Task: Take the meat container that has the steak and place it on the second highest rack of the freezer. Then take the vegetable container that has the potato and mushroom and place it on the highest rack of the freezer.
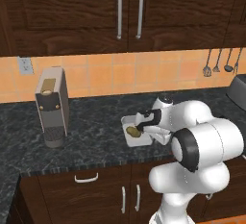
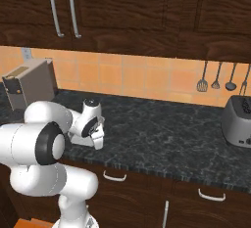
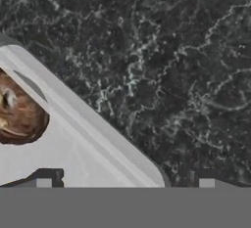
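The white vegetable container (image 1: 129, 140) rests on the dark stone counter, with the yellowish potato (image 1: 133, 131) lying in it. In the hand view its pale rim (image 3: 93, 124) runs diagonally, and a rounded brown lump, apparently the mushroom (image 3: 19, 114), sits inside at the left. My gripper (image 3: 127, 179) is open and low over the container's right side (image 1: 148, 130), one fingertip (image 3: 46, 179) inside the rim and the other outside over the counter. From the right base view the hand (image 2: 97, 135) points down. The meat container, steak and freezer are out of view.
A grey coffee machine (image 1: 52, 105) stands on the counter to the left. A toaster (image 2: 238, 119) sits at the far right, with utensils (image 2: 215, 78) hanging on the tiled wall. Dark cabinets (image 1: 129, 11) hang above, and the counter's front edge (image 1: 96, 163) is close.
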### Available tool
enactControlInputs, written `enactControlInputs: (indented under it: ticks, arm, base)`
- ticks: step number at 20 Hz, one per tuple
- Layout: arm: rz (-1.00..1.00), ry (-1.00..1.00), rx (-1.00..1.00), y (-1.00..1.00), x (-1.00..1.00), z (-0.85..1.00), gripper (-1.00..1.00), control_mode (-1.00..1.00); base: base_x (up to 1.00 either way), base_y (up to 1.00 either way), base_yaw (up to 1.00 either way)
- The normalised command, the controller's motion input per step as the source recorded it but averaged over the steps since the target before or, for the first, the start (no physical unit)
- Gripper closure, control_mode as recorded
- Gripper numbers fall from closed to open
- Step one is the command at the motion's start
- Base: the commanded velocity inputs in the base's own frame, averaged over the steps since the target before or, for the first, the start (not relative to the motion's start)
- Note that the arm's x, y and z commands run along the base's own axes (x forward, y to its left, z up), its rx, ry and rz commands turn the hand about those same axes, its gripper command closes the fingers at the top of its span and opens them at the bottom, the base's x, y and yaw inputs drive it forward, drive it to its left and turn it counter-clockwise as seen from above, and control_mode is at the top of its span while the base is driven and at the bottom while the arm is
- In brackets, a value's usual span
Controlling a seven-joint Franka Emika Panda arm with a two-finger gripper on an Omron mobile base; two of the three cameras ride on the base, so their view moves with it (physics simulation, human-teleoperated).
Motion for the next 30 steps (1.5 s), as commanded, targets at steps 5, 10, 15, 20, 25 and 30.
enactControlInputs:
  ticks: [5, 10, 15, 20, 25, 30]
  arm:
    - [0.0, 0.14, 0.0, 0.01, 0.0, -0.35, -1.0, -1.0]
    - [0.0, 0.09, 0.0, 0.13, -0.3, -0.24, -1.0, -1.0]
    - [0.0, 0.07, 0.0, 0.19, -0.53, -0.29, -1.0, -1.0]
    - [0.0, 0.02, 0.0, 0.13, -0.37, -0.3, 1.0, -1.0]
    - [0.0, 0.01, -0.01, 0.0, -0.15, -0.21, 1.0, -1.0]
    - [0.0, -0.01, -0.04, 0.0, -0.09, 0.02, 1.0, -1.0]
  base:
    - [0.0, 0.0, 0.0]
    - [0.0, 0.0, 0.0]
    - [0.0, 0.0, 0.0]
    - [0.0, 0.0, 0.0]
    - [0.0, 0.0, 0.0]
    - [0.0, 0.0, 0.0]
